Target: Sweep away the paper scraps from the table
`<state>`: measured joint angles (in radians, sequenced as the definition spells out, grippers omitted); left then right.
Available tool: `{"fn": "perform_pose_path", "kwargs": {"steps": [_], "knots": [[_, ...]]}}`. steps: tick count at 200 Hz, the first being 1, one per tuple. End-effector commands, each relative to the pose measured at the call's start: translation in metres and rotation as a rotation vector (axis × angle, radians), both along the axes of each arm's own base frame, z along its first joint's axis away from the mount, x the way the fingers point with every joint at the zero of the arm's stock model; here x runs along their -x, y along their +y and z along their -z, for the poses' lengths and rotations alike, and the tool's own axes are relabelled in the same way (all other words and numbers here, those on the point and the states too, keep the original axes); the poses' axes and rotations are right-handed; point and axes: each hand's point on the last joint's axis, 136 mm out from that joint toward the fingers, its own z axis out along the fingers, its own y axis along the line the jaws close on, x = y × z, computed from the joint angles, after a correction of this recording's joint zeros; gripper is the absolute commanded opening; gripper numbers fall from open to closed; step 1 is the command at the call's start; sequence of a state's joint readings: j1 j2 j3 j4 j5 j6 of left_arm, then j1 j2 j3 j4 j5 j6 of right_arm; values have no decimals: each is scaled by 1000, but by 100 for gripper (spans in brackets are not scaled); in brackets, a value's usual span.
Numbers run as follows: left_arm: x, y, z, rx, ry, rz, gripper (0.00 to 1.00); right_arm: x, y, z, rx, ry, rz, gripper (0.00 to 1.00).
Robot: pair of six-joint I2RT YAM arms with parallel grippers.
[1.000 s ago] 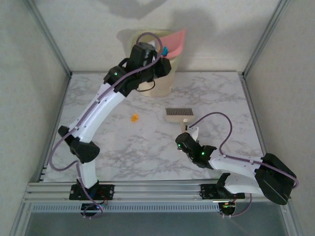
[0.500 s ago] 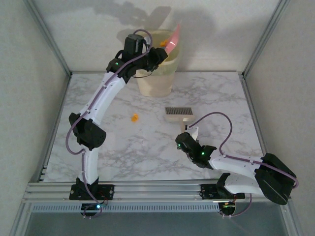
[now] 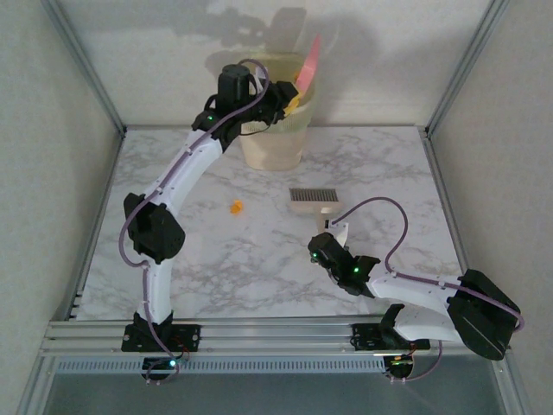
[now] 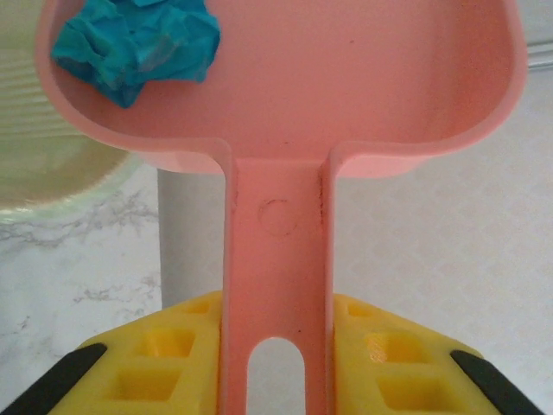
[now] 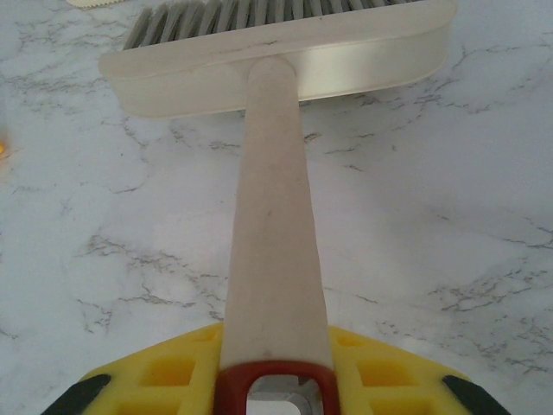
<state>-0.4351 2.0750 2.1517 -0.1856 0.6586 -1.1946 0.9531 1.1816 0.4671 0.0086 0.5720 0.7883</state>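
Observation:
My left gripper (image 3: pixel 285 99) (image 4: pixel 275 363) is shut on the handle of the pink dustpan (image 3: pixel 308 62) (image 4: pixel 276 112), which it holds tipped steeply over the cream bin (image 3: pixel 272 149) at the back. A crumpled blue paper scrap (image 4: pixel 134 43) lies in the pan's left corner. One orange scrap (image 3: pixel 236 207) (image 5: pixel 3 149) sits on the marble table (image 3: pixel 389 173), left of the brush. My right gripper (image 3: pixel 333 232) (image 5: pixel 275 372) is shut on the cream brush handle (image 5: pixel 272 216). The brush head (image 3: pixel 313 201) (image 5: pixel 285 60) rests bristles-down on the table.
The bin's translucent rim (image 4: pixel 52 173) shows below the pan's left side. Aluminium frame rails (image 3: pixel 259 333) edge the table at the front and sides, with posts at the back corners. White walls close in the workspace.
The left arm has moved the dustpan toward the back and turned it until it stands almost on edge above the bin. The right arm, the brush and the orange scrap have stayed put.

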Motion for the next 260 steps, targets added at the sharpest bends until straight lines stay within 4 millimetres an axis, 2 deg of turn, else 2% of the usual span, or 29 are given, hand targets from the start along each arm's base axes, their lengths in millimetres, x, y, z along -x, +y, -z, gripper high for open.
{"fn": "perform_pose_path", "kwargs": {"steps": [1,60,103,157,205,260], "knots": [[12,10,-47,132,-79,27,0,-5,-3,-3,-12,-25,28,0],[17,25,-60,241,-117,18,0,-5,-2,-1,-8,-19,30,0],[23,35,-73,397,-166,28,0,-6,-2,-1,-3,-16,31,0],[29,41,-69,524,-166,38,0,-6,-2,0,0,-10,36,0],[29,45,-69,510,-180,24,0,-6,-1,0,5,-8,34,0],[42,49,-73,503,-208,36,0,-7,-1,0,7,-7,37,0]]}}
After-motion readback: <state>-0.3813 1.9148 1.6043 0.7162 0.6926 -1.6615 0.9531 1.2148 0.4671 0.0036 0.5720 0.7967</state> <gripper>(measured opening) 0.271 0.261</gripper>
